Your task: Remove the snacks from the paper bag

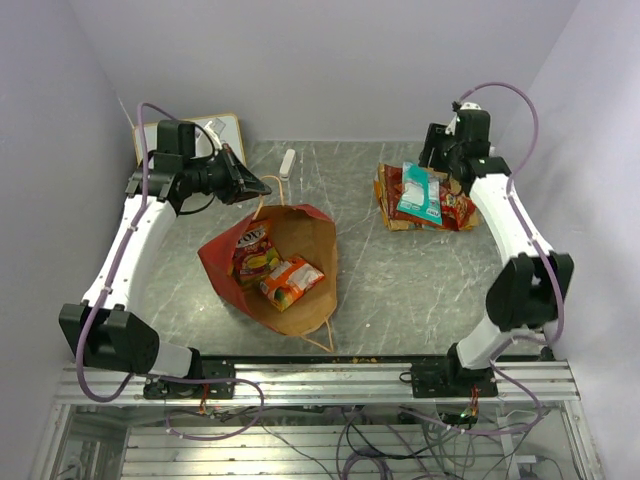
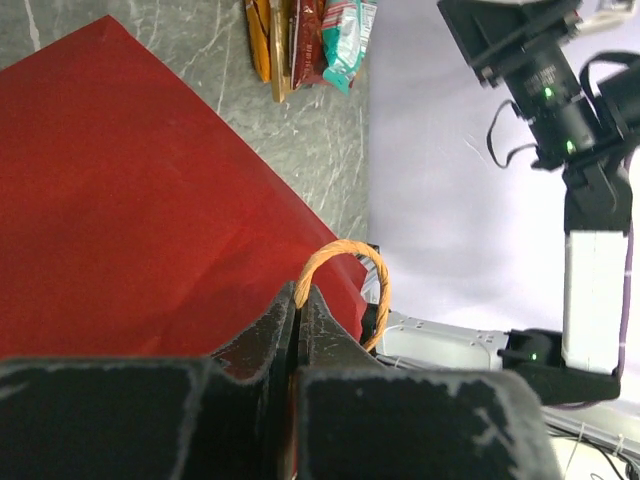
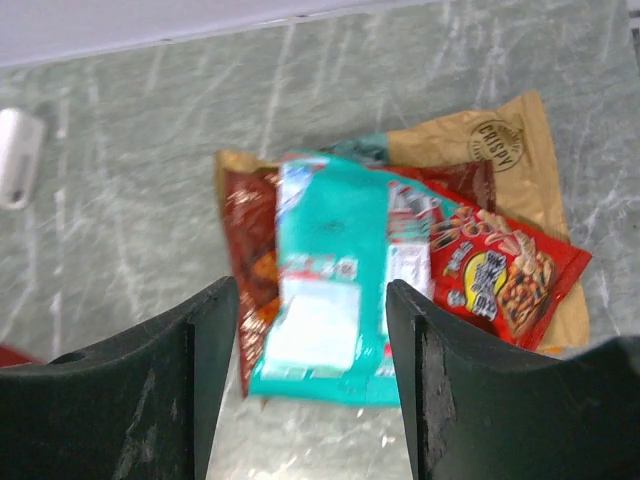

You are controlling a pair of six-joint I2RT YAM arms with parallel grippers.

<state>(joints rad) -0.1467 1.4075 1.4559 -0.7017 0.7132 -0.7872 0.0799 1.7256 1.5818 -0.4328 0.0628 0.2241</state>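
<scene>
The paper bag (image 1: 313,245) stands upright mid-table, red outside, brown inside, mouth facing the camera. Two snacks, orange-red packets (image 1: 255,250) (image 1: 292,281), rest inside it. My left gripper (image 1: 262,187) is shut on the bag's tan cord handle (image 2: 345,255) at the far rim; in the left wrist view the jaws (image 2: 298,292) pinch the cord above the red bag wall (image 2: 130,200). At the back right my right gripper (image 3: 310,300) stands open over a pile of snacks (image 1: 420,197). A teal packet (image 3: 335,250), blurred, tops the pile, beside a red packet (image 3: 500,275) and a tan one (image 3: 505,140).
A white whiteboard (image 1: 225,130) leans at the back left behind the left arm. A small white object (image 1: 287,162) lies on the grey table behind the bag. Walls close in on both sides and behind. The mounting rail runs along the near edge.
</scene>
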